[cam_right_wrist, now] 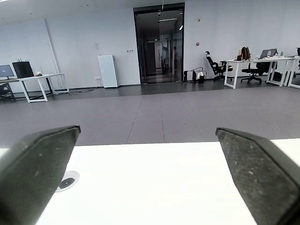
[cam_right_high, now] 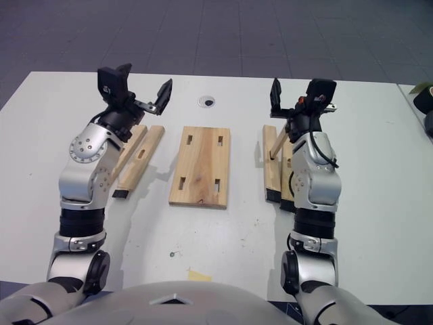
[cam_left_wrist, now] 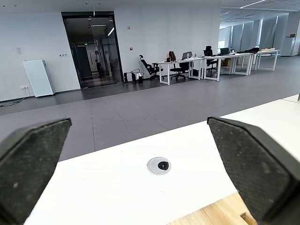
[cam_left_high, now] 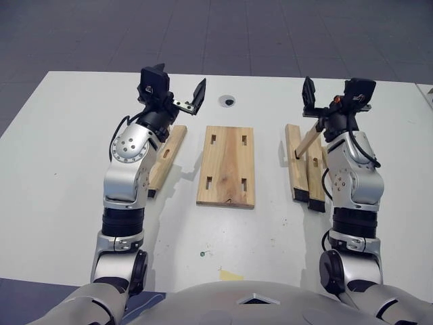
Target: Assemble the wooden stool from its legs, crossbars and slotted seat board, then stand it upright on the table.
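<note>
Your left gripper (cam_left_high: 180,93) spread, right gripper (cam_left_high: 333,96) spread, seat board (cam_left_high: 226,166) flat between left legs (cam_left_high: 166,157) and right legs (cam_left_high: 303,169)

Two open lanes beside the seat board (cam_left_high: 226,166)
Bare desk (cam_left_high: 67,176) runs on each side of it, between it and the left legs (cam_right_high: 143,159) and the right legs (cam_left_high: 295,166). A tilted stick (cam_left_high: 308,142) rises off the right ones, just under my right gripper (cam_left_high: 331,98). The near edge is free.

The seat board (cam_left_high: 226,166) and legs (cam_left_high: 293,170) are shown in pale, matt, grained wood; the counter (cam_left_high: 67,135) is finished smooth white.
</note>
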Available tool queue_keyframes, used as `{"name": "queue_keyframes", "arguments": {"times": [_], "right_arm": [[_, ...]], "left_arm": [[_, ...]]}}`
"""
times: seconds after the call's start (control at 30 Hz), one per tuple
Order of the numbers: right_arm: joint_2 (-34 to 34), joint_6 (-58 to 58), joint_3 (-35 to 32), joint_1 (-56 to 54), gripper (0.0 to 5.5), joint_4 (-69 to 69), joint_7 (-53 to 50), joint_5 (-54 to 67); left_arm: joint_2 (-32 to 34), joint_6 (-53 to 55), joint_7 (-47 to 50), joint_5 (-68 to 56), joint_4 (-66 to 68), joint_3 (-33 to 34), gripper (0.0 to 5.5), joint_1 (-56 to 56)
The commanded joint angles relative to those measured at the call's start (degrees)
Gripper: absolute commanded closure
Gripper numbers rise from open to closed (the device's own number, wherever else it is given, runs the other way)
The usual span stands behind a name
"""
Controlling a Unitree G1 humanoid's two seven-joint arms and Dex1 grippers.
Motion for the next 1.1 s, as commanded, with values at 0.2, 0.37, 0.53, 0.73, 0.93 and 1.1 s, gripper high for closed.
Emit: {"name": "queue_keyframes", "arguments": {"times": [0.2,0.37,0.53,0.73,0.93,1.1], "right_arm": [[-2.4,2.4,-2.3,-8.4,0.12,-6.4,-1.1,2.1],[0.6,2.5,1.1,-0.7,0.12,-1.1,-0.1,0.2],[3.6,-1.3,3.8,8.7,0.12,11.1,0.2,-2.9],[3.7,-5.0,1.5,5.4,0.12,9.5,1.9,0.2],[1.8,-3.2,-0.1,2.4,0.12,4.2,2.1,2.3],[-1.2,1.3,-3.0,-1.8,0.12,-8.5,2.9,8.2]], "left_arm": [[0.0,0.3,0.1,0.4,0.4,-0.1,0.10,-0.7],[0.1,0.4,0.0,0.5,0.2,-0.2,0.10,-0.1],[0.4,0.9,0.0,0.4,0.0,-0.1,0.10,-0.1],[0.2,0.9,0.2,0.5,0.2,-0.2,0.10,0.2],[0.0,0.5,0.3,0.6,0.7,-0.2,0.10,-0.3],[0.1,0.4,0.5,0.4,0.8,0.5,0.10,0.0]]}}
